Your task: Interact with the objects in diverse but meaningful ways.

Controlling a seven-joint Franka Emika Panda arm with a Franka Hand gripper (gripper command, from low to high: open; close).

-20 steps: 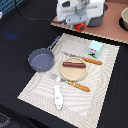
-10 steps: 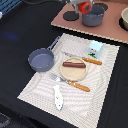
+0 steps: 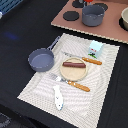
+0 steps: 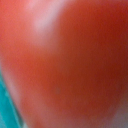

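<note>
The red tomato (image 4: 70, 65) fills the wrist view, blurred and very close, so my fingers are hidden behind it. In the exterior view only a sliver of the tomato (image 3: 89, 1) shows at the top edge, above a grey pot; my gripper is out of that frame. The grey long-handled saucepan (image 3: 41, 60) sits at the placemat's left edge. The brown sausage (image 3: 73, 64) lies on the round wooden plate (image 3: 75, 74). The white-and-blue fish (image 3: 58, 97) lies at the mat's near edge. The light blue milk carton (image 3: 95, 48) stands at the mat's far side.
A grey pot (image 3: 93, 15) and black discs (image 3: 71, 16) sit on a brown board (image 3: 110, 31) at the back. A bowl (image 3: 124, 19) is at the right edge. An orange-handled fork (image 3: 70, 82) and knife (image 3: 85, 59) flank the plate on the striped placemat (image 3: 40, 87).
The arm, which was over the pot at the back a second ago, has risen out of the exterior view. The grey pot now shows, with the tomato just above it.
</note>
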